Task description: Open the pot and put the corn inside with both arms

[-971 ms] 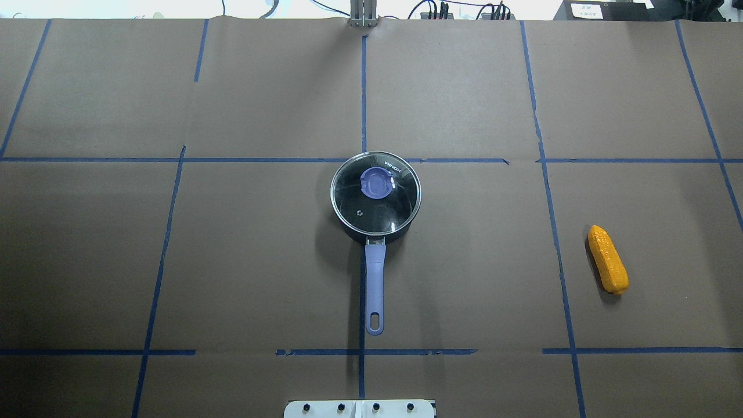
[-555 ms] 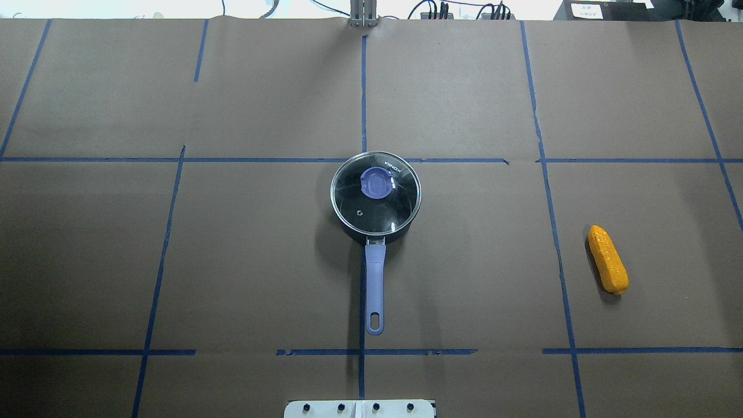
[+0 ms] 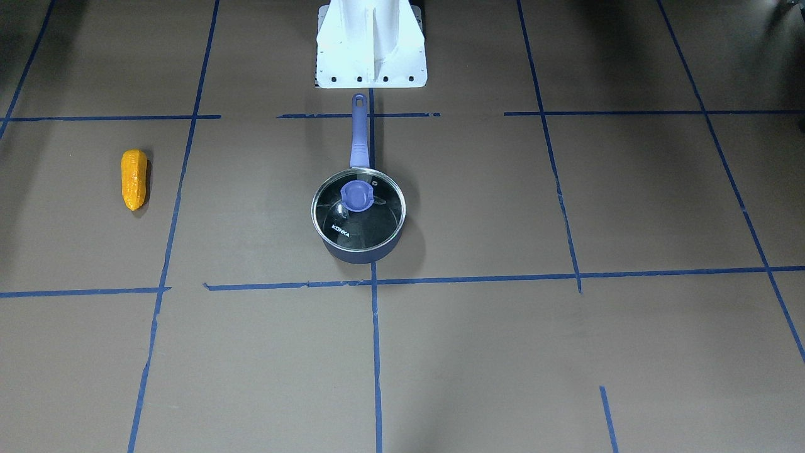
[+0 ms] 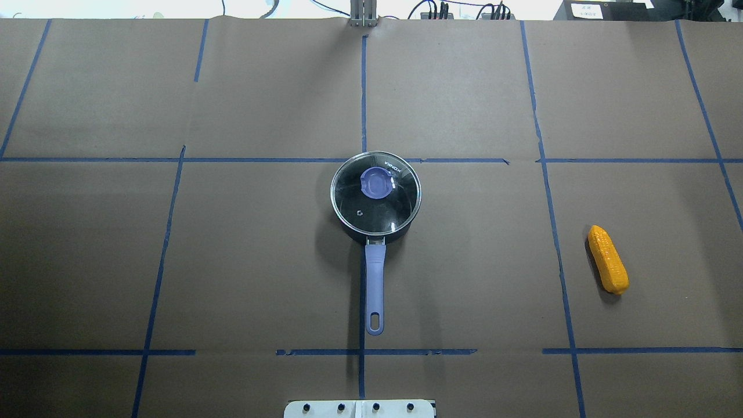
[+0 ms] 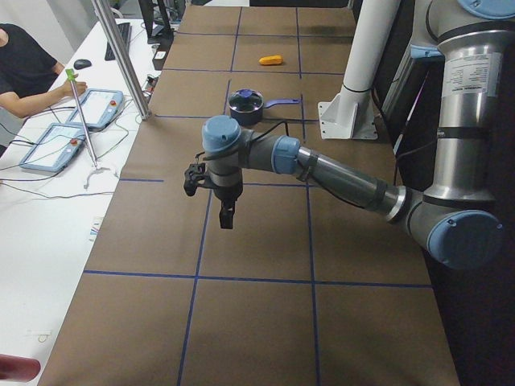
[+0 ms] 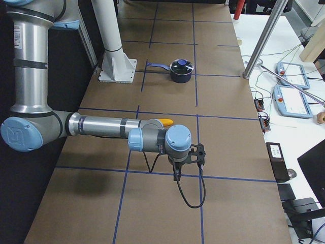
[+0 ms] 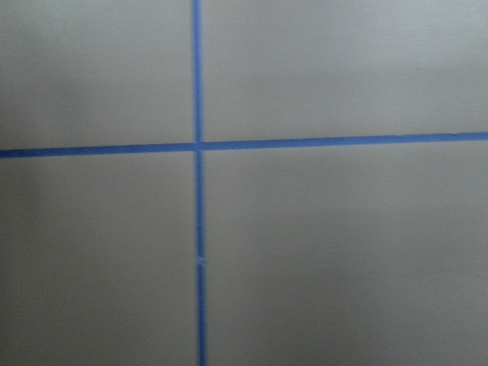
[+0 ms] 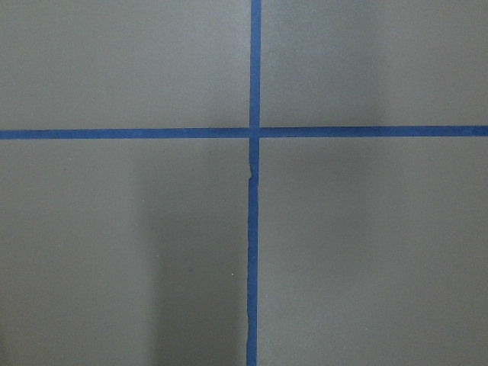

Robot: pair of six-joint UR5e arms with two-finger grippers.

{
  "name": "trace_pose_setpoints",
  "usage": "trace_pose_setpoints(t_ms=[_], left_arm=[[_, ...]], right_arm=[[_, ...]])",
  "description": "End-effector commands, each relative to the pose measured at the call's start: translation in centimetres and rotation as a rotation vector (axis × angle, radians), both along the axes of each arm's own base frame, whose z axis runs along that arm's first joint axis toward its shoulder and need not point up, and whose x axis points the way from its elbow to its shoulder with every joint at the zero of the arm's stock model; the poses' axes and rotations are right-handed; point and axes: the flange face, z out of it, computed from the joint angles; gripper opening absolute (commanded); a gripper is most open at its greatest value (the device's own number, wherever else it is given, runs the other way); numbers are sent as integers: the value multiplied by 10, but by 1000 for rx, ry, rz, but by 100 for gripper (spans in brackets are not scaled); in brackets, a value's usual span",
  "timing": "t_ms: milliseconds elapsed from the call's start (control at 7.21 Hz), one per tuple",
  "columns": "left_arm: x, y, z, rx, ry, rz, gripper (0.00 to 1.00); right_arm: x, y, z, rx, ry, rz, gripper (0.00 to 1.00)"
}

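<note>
L gripper (image 5: 227, 222): hangs fingers-down above the table, over a blue tape line, at robot's L end. Seen only from the side cam, so can't tell if fingers are apart or together. Nothing seen in it. L wrist cam shows only brown paper w/ a tape cross.

R gripper (image 6: 176, 176): same posture at robot's R end, fingers down, well above the paper near a tape line. Spread or closed: can't tell. R wrist cam: paper and tape cross only.

Pot (image 3: 360, 255): centre of table, in front of white pedestal (image 3: 371, 44), handle pointing back at the pedestal. Glass lid (image 3: 370, 224) sits on it, purple knob up.

Corn (image 4: 608, 259): lies flat on the paper on robot's R side, well apart from pot. Neither gripper touches it.
</note>
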Motion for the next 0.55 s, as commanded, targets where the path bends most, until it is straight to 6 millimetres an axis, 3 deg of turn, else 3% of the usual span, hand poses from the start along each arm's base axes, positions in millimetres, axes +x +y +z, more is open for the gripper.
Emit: trace_pose_setpoints(t_ms=[0, 139, 416], left_arm=[[84, 27, -102, -42, 37, -27, 100], [129, 25, -143, -67, 70, -37, 100], [267, 45, -236, -130, 65, -22, 100]], right_arm=[[0, -2, -3, 11, 4, -3, 100], [0, -2, -3, 10, 4, -2, 100], [1, -1, 0, 6, 8, -4, 100]])
